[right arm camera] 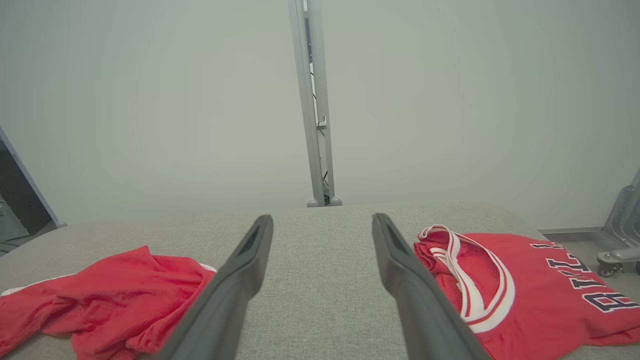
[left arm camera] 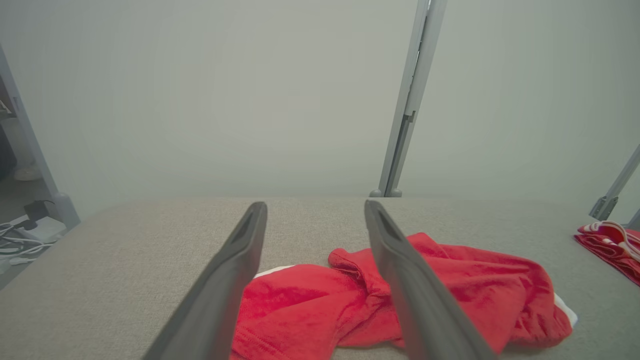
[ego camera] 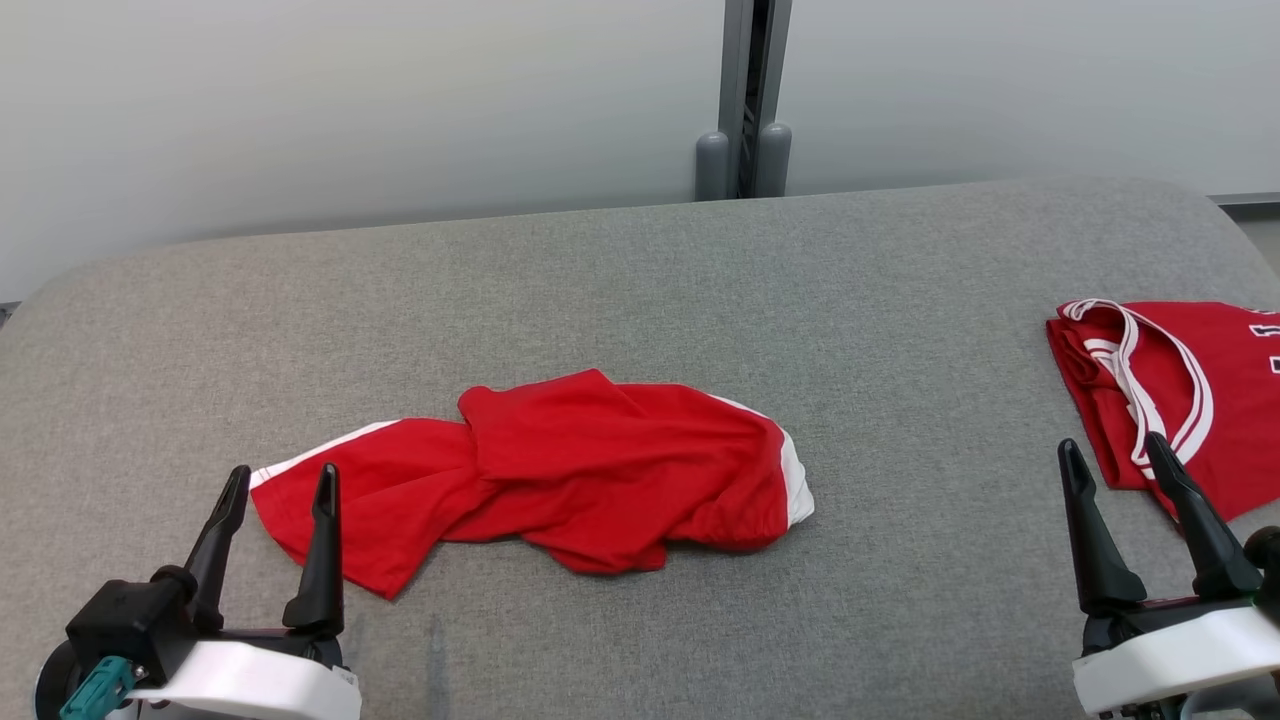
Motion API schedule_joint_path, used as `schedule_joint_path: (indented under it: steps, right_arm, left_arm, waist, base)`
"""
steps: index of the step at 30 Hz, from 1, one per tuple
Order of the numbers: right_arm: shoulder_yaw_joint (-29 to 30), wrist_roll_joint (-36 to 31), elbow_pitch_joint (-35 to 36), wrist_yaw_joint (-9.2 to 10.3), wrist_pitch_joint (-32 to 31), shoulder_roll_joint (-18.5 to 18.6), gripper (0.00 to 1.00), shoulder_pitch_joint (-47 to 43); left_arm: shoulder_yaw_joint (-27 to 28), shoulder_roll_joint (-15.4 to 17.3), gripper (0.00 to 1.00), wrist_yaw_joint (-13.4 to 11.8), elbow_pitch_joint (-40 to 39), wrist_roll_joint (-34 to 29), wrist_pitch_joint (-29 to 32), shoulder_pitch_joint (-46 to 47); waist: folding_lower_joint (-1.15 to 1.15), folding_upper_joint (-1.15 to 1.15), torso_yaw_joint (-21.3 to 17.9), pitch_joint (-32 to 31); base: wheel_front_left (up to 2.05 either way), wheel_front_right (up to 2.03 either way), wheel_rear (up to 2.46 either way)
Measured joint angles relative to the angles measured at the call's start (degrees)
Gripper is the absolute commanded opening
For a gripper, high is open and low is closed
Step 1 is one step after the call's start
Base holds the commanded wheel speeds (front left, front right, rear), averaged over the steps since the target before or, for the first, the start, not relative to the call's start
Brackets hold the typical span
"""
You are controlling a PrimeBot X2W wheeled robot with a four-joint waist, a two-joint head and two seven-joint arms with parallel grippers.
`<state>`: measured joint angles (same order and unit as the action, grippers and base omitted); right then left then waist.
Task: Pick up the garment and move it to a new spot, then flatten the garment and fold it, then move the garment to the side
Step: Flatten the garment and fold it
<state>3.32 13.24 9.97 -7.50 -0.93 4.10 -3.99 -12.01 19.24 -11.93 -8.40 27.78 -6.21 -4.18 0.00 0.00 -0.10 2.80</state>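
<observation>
Risk: single-layer pinch could drag crumpled garment (ego camera: 600, 460) bunched; left tool (ego camera: 284, 470), right tool (ego camera: 1111, 442) both wide open, empty.

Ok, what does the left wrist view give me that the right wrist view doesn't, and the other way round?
Left wrist view: the open left gripper pointed at the crumpled red garment, plus cables on the floor at the left. Right wrist view: the open right gripper over bare grey table, dark lettering on the folded jersey, a caster at the right edge. Both: the garment, the jersey, the table and the grey post behind it.
</observation>
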Motion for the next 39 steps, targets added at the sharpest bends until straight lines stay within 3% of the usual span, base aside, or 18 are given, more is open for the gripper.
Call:
schedule_joint_path:
  steps: [7,11,25,32,33,34,35,39]
  right_arm:
    - [-0.19,0.46,0.32,0.0,-0.05,-0.04,1.0,0.52]
    - [-0.67,0.53,0.79,0.0,-0.07,-0.09,1.0,1.38]
    - [-4.39,0.88,-0.48,0.0,1.33,-0.48,1.0,6.57]
    - [-5.08,1.47,-2.93,0.0,3.26,-0.66,1.0,8.16]
    - [-5.1,1.57,-3.13,0.0,3.46,-0.69,1.0,8.16]
    - [-5.13,1.76,-3.31,0.0,3.68,-0.75,1.0,8.17]
    - [-5.13,1.76,-3.31,0.0,3.68,-0.75,1.0,8.17]
    - [-4.65,2.21,-3.78,0.0,4.46,-0.83,1.0,8.37]
  left_arm:
    - [0.15,-0.04,1.0,-0.24,-0.07,0.6,0.49,1.68]
    - [-0.27,-0.13,1.0,1.29,2.0,1.75,1.8,5.97]
    - [-4.78,-3.37,1.0,13.71,26.01,12.01,12.73,25.01]
    - [-5.24,-3.92,1.0,16.68,37.18,15.81,17.46,31.06]
    - [-5.15,-3.87,0.94,16.96,37.88,16.29,17.55,31.54]
    - [-5.38,-3.61,0.41,17.19,38.35,16.16,17.55,32.0]
    - [-5.38,-3.61,0.0,17.19,38.35,16.16,17.55,32.0]
    - [-5.76,-2.59,0.0,17.89,38.29,14.45,14.02,34.3]
  waist:
    - [0.0,0.0,-0.09,0.91]
    - [0.0,0.0,-0.2,2.44]
    - [0.0,0.0,-3.77,12.01]
    - [0.0,0.0,-7.19,15.17]
    - [0.0,0.0,-7.54,15.48]
    - [0.0,0.0,-7.86,15.74]
    - [0.0,0.0,-7.86,15.74]
    - [0.0,0.0,-8.54,16.41]
  base:
    - [0.0,0.0,0.0]
    - [0.0,0.0,0.0]
    - [0.0,0.0,0.0]
    - [0.0,0.0,0.0]
    - [0.0,0.0,0.0]
    - [0.0,0.0,0.0]
    - [0.0,0.0,0.0]
    - [0.0,0.0,0.0]
